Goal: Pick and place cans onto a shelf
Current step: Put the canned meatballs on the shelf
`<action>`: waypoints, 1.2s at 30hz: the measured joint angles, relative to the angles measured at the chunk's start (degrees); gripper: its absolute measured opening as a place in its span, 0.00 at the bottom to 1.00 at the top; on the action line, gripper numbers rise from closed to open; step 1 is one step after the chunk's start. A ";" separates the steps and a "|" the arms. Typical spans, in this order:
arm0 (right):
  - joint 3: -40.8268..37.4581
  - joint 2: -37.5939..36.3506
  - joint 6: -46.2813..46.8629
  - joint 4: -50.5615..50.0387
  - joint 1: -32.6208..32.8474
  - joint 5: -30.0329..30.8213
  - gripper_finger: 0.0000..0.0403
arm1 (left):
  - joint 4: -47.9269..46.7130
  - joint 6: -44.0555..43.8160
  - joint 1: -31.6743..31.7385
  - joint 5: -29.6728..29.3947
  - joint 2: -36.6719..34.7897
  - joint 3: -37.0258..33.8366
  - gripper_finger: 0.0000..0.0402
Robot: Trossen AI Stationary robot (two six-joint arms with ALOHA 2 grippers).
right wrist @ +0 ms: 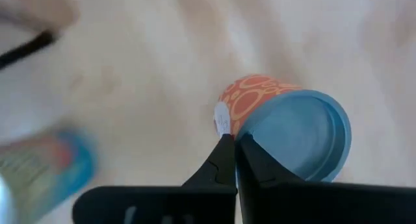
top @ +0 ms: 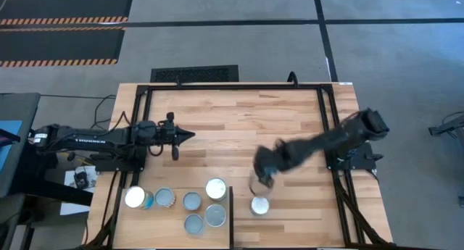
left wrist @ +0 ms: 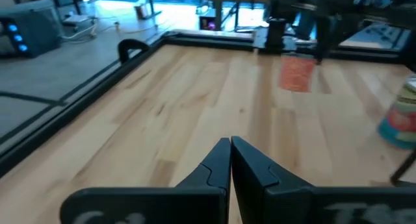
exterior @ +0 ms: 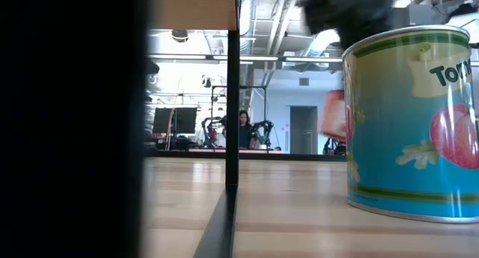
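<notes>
Several cans [top: 191, 201] with silvery or white tops stand on the pale shelf [top: 152, 227] at the table's near left, left of its thin dark edge [top: 230, 214]. A teal tomato can [top: 259, 206] [exterior: 412, 123] stands on the table just right of that edge. My right gripper [top: 262, 176] [right wrist: 232, 145] hovers just beyond it, shut on an orange can [right wrist: 250, 97] [left wrist: 298, 74] with a blue top. My left gripper [top: 190, 136] [left wrist: 231, 146] waits at the table's left, shut and holding nothing. My right gripper has the orange can by the rim of its blue top [right wrist: 250, 128], pinched between the two fingertips, which meet almost fully there. The fingers come from above, pointing steeply down. The can hangs tilted below them, clear of the table.
Black frame rails [top: 326, 119] run round the tabletop. The middle and far part of the table [top: 232, 119] is bare wood. In the low view the shelf's dark post [exterior: 232, 101] stands left of the tomato can. A person [exterior: 243, 127] sits far off in the room.
</notes>
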 joint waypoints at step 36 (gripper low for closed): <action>44.64 40.63 -59.83 11.96 -18.40 -10.27 0.19 | -12.91 4.72 3.16 3.42 0.24 -0.04 0.00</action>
